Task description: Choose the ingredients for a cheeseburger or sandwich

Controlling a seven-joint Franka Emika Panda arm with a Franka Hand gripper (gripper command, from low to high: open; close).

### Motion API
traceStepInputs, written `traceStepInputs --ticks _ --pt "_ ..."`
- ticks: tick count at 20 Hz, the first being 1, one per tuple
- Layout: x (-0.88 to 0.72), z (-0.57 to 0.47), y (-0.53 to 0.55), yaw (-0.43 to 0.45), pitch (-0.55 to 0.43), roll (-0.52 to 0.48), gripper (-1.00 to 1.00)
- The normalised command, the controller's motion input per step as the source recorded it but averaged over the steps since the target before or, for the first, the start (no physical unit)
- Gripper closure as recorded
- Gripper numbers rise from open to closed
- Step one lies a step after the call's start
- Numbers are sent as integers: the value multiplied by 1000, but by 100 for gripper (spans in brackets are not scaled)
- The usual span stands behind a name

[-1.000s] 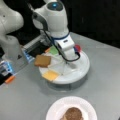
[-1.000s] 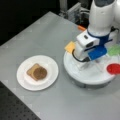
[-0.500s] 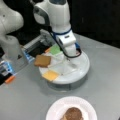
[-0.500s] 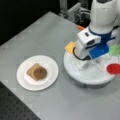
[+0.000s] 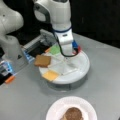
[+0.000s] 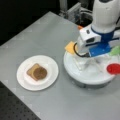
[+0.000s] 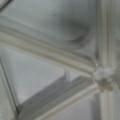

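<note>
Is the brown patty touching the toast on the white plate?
Touching. In a front view the brown patty lies on top of the toast on the white plate.

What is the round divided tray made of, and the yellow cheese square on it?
The round divided tray looks like smooth white plastic, with moulded ribs dividing it. The yellow cheese square looks like flat matte toy material, maybe foam or felt; hard to tell.

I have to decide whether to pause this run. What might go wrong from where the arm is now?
The gripper hangs low over the divided white tray, near its raised dividers; going lower risks striking them. The toast square and cheese square overhang the tray's rim, so a nudge might tip them off.
</note>
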Motion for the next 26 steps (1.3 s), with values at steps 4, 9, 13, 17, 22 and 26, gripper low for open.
traceStepInputs --ticks 4,9,13,17,22,26 --pt "-11 194 -54 -272 6 -7 -100" --pt "13 370 -173 -485 64 104 -100" --pt "48 361 -90 -518 84 134 -100" --pt "103 246 31 -450 84 130 -100" --pt "210 139 9 -341 96 144 -100" --pt "309 94 -131 -237 124 132 -100"
